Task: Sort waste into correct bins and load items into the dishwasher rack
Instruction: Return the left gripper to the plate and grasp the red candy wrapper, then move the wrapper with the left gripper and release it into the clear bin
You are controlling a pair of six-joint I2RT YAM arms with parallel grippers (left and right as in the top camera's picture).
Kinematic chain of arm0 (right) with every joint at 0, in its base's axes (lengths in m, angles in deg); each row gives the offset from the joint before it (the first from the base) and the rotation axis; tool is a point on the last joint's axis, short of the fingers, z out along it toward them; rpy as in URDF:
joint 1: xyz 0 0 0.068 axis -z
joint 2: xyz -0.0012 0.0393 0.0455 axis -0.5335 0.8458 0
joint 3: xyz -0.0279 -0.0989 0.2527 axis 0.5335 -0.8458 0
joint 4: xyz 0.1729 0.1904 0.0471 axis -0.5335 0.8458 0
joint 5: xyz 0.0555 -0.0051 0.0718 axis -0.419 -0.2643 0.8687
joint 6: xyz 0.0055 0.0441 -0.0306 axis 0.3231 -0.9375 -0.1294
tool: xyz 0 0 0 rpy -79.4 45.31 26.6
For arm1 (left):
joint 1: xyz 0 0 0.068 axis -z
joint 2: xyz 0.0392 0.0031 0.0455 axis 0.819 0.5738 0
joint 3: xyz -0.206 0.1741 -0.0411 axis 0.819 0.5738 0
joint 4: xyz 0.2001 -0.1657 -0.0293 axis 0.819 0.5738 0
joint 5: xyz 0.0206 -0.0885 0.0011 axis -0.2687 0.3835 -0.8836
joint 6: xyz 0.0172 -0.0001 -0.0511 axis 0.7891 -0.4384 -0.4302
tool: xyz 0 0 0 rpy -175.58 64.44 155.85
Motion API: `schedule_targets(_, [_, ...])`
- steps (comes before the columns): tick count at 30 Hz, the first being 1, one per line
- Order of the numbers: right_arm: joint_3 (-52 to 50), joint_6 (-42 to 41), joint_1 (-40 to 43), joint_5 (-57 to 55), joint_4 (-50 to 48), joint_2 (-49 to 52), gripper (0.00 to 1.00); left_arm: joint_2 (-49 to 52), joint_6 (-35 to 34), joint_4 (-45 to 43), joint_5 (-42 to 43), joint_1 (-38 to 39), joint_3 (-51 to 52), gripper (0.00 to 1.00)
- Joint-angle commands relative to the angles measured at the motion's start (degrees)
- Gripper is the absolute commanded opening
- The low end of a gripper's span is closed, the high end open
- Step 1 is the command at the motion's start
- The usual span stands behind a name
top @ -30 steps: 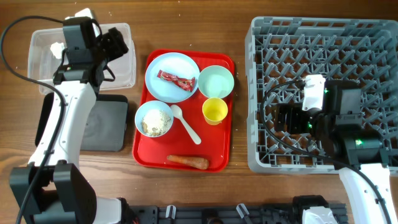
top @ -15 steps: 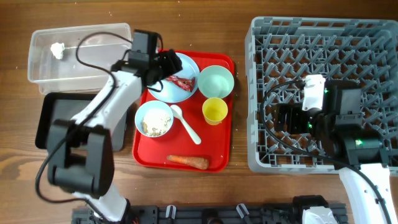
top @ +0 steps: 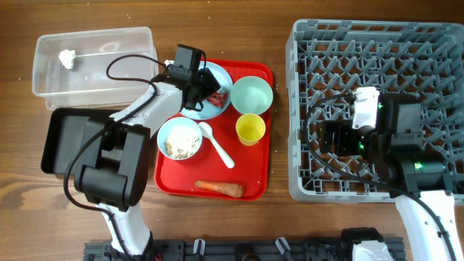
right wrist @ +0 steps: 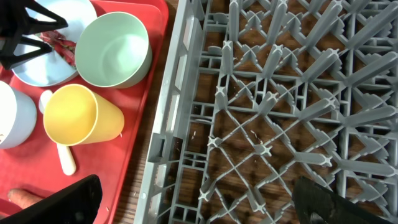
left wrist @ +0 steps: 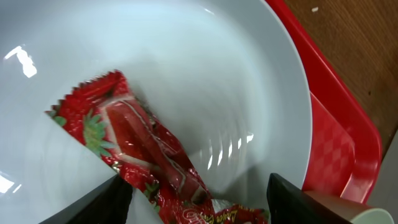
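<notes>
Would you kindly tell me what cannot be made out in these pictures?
- Wrapper: lower end cut off by the left wrist view's bottom edge; overhead, the left claw covers most of it.
- Carrot: right wrist view's bottom-left corner shows only its tip.
- Black tray: overhead, the left arm hides its right side.

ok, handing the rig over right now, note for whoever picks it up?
Left gripper: open, fingers either side of the red wrapper on the blue plate, not closed on it.
Right gripper: open, empty, over the dishwasher rack.
Done: white scrap in the clear tub.
Left: wrapper, carrot, and food scraps in the light blue bowl go to the tub or black tray. Then plate, both bowls (green bowl), yellow cup, spoon into the rack. All sit on the red tray.
</notes>
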Motion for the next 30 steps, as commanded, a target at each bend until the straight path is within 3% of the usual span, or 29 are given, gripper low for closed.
schedule_targets(1, [1.53, 0.96, -0.17, 1.16, 0.0, 0.07, 1.0, 0.98, -0.98, -0.22, -3.21, 0.28, -0.37, 0.69])
schedule_targets(14, [1.53, 0.98, -0.17, 1.16, 0.02, 0.07, 1.0, 3.17, -0.94, -0.61, -5.51, 2.36, -0.37, 0.63])
schedule_targets(19, [1.53, 0.96, -0.17, 1.16, 0.02, 0.07, 1.0, 3.19, -0.94, -1.03, -5.49, 2.34, -0.39, 0.29])
schedule_targets(25, [1.53, 0.96, -0.17, 1.16, 0.02, 0.07, 1.0, 1.84, -0.48, -1.01, -5.51, 2.1, -0.39, 0.17])
schedule_targets(27, [1.53, 0.98, -0.17, 1.16, 0.04, 0.07, 1.0, -0.87, 0.61, -1.07, -5.49, 1.14, -0.39, 0.04])
schedule_targets(30, [1.53, 0.96, -0.17, 1.16, 0.09, 0.07, 1.0, -5.92, 5.33, -1.05, -5.51, -0.94, -0.39, 0.04])
